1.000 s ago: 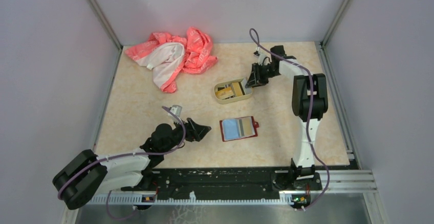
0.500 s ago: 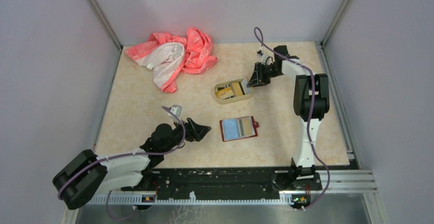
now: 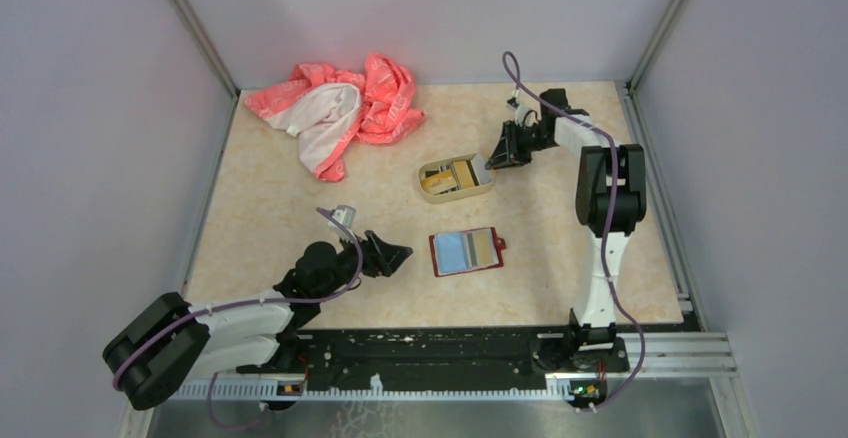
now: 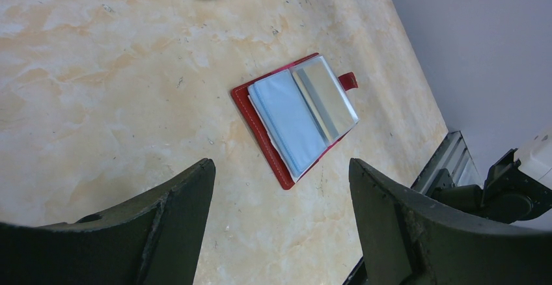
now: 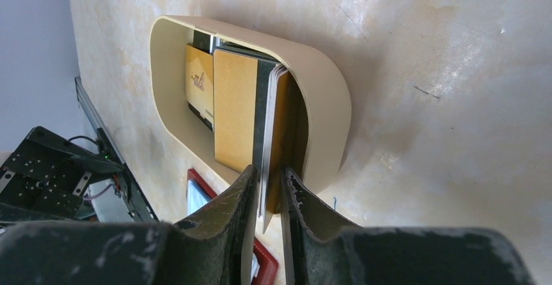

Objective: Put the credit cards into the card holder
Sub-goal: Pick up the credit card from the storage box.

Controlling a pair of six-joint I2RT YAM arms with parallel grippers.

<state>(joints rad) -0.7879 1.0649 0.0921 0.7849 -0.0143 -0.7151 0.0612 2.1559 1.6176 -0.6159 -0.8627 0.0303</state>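
The dark-red card holder [image 3: 467, 252] lies open on the table, pale blue and grey pockets up; it also shows in the left wrist view [image 4: 296, 117]. The credit cards [image 5: 237, 109], yellow-gold and dark, stand in a tan tin tray [image 3: 456, 178]. My right gripper [image 3: 494, 159] is at the tray's right end, closing on the near edge of a small stack of cards [image 5: 268, 168] that leans half out of the tray [image 5: 325, 96]. My left gripper [image 3: 400, 253] is open and empty, low over the table just left of the card holder.
A crumpled pink and white cloth [image 3: 340, 108] lies at the back left of the table. Grey walls close in the table on three sides. A black rail [image 3: 440, 348] with the arm bases runs along the near edge.
My right gripper has pulled back a little to the right and up from the tray with the cards. The left arm has not moved.
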